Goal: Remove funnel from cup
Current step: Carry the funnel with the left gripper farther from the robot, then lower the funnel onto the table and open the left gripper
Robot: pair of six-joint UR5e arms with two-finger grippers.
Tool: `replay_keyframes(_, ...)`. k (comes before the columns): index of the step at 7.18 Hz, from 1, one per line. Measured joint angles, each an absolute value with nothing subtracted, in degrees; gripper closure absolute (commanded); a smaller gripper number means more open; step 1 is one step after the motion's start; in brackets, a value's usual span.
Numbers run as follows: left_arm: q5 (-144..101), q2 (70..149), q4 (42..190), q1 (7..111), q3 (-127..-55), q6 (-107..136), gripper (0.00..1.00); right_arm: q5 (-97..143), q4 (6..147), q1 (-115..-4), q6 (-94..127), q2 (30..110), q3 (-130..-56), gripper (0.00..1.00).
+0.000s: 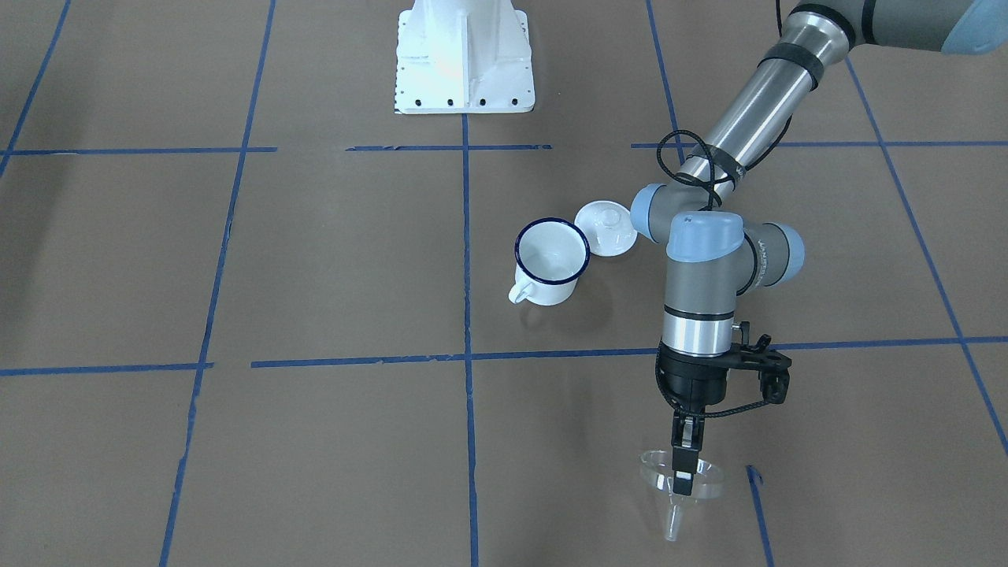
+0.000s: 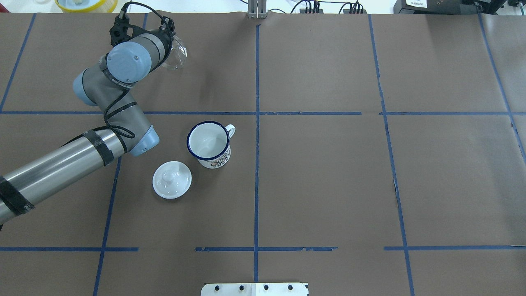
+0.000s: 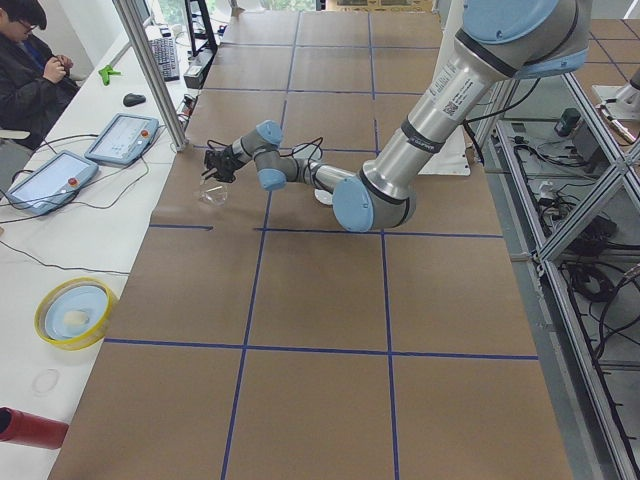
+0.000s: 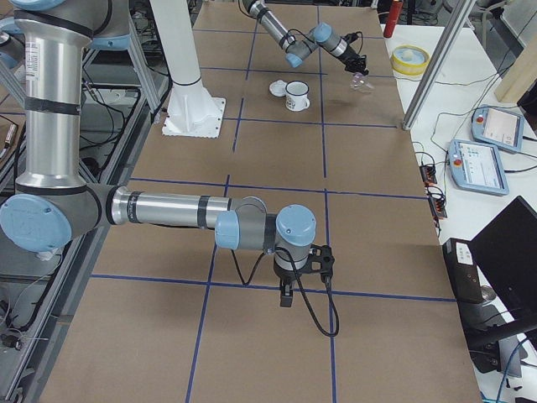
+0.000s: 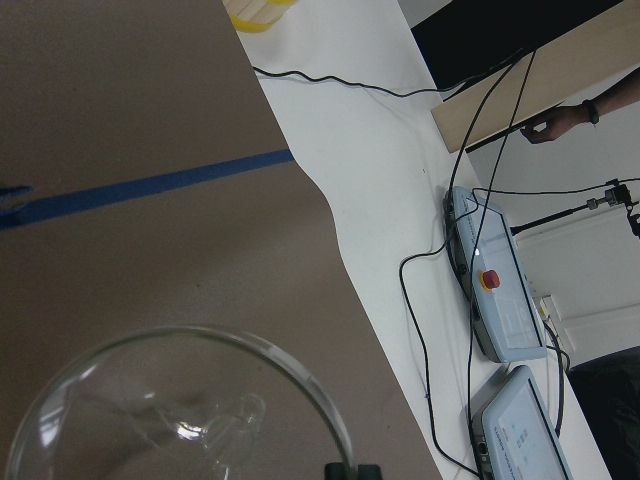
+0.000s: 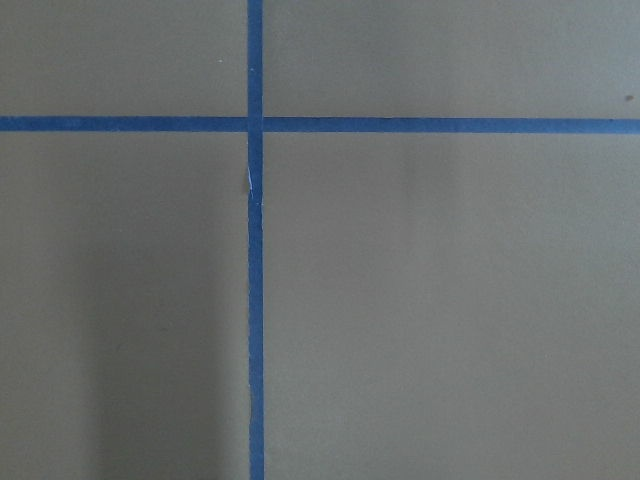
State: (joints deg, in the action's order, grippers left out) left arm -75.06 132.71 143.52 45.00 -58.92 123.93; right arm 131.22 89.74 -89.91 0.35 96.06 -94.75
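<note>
The clear funnel (image 1: 696, 478) is out of the cup, near the table's far edge on my left side. My left gripper (image 1: 683, 466) is shut on its rim, spout pointing down. The funnel also shows in the overhead view (image 2: 176, 54), in the left wrist view (image 5: 180, 415) and faintly in the exterior left view (image 3: 212, 194). The white cup (image 1: 551, 264) with the dark blue rim stands upright and empty near the table's middle (image 2: 208, 142). My right gripper (image 4: 285, 294) shows only in the exterior right view, low over the table; I cannot tell whether it is open or shut.
A round white lid (image 2: 171, 179) lies beside the cup, close to my left forearm. The white robot base (image 1: 465, 59) is at the near side. A yellow bowl (image 2: 86, 4), teach pendants (image 5: 495, 290) and cables lie beyond the table's far edge.
</note>
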Motion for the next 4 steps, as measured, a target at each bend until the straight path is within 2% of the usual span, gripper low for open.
replay_keyframes(2, -76.02, 132.53, 143.45, 45.42, -61.15, 118.58, 0.00, 131.22, 89.74, -89.91, 0.35, 96.06, -94.75, 0.00)
replay_keyframes(3, -79.91, 131.48, 142.23, 46.60, -65.74, 113.18, 0.00, 131.22, 89.74, -89.91, 0.35, 96.06, -94.75, 0.00)
replay_keyframes(4, -87.07, 129.05, 137.29, 48.31, -73.31, 107.40, 0.00, 131.22, 89.74, -89.91, 0.35, 96.06, -94.75, 0.00)
